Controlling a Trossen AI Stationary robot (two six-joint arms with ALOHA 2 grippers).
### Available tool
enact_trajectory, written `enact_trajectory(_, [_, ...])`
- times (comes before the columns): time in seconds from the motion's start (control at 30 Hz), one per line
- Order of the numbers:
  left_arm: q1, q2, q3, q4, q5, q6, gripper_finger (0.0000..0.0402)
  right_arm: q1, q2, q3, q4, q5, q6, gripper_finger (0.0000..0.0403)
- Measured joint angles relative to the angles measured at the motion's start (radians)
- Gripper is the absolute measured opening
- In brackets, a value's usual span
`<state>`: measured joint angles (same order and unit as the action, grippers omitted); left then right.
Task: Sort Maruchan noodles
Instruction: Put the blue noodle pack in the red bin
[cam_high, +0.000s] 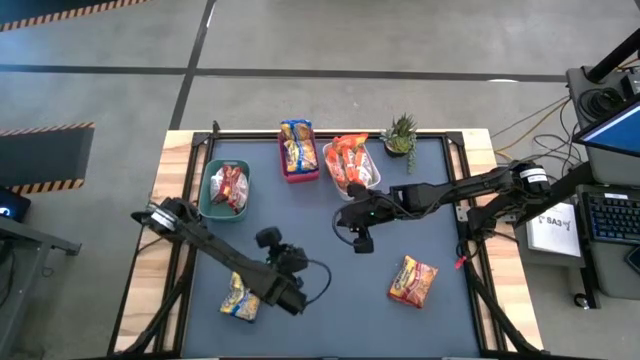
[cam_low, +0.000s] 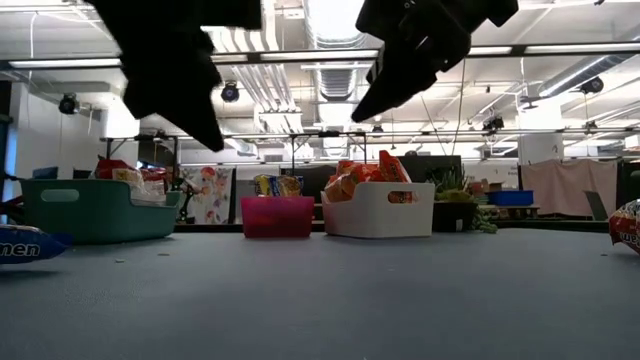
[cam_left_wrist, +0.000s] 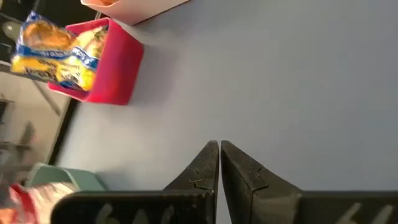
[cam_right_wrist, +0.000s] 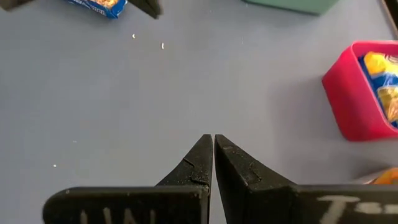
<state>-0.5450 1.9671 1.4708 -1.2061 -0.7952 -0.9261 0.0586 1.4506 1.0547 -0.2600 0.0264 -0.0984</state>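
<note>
Both my grippers clenched empty: left gripper (cam_high: 296, 300) at lower-left should reopen, drop squarely over the yellow-and-blue packet (cam_high: 240, 297), pinch mid-body; right gripper (cam_high: 362, 243) waits centre.

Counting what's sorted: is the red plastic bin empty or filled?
Filled: the red plastic bin holds yellow-and-blue noodle packets, seen from above.

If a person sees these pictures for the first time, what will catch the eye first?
Three bins stand in a row at the table's far edge: a green bin with red-orange packets, a red bin with yellow-and-blue packets, and a white bin with orange ones. Two packets lie loose on the mat: a yellow-and-blue packet at the near left and an orange packet at the near right. Both hands, the left hand and the right hand, are shut and empty.
</note>
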Motion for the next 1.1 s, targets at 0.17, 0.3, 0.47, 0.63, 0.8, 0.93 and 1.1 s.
enact_trajectory(0.17, [0.013,-0.011,-0.001,-0.025,0.2,0.169,0.0,0.0,0.0,-0.016,-0.01,0.0,0.045,0.0009])
enact_trajectory(0.3, [-0.035,-0.017,-0.028,-0.075,0.474,0.256,0.0,0.0,0.0,-0.038,-0.008,0.0,0.078,0.0009])
enact_trajectory(0.47, [-0.132,-0.024,-0.054,-0.098,0.667,0.253,0.0,0.0,0.0,-0.057,-0.005,0.0,0.099,0.0009])
enact_trajectory(0.63, [-0.188,-0.024,-0.096,-0.002,0.745,0.188,0.0,0.0,0.0,-0.057,-0.004,0.0,0.098,0.0009])
enact_trajectory(0.8, [-0.178,-0.032,-0.155,0.117,0.736,0.139,0.0,0.0,0.0,-0.057,-0.013,0.0,0.09,0.0009])
enact_trajectory(0.93, [-0.139,-0.032,-0.161,0.125,0.576,0.136,0.0,0.0,0.0,-0.058,-0.03,-0.001,0.081,0.0009])
enact_trajectory(1.1, [-0.064,-0.066,-0.137,0.135,0.33,0.156,0.0,0.0,0.0,-0.058,-0.028,-0.001,0.053,0.0009])
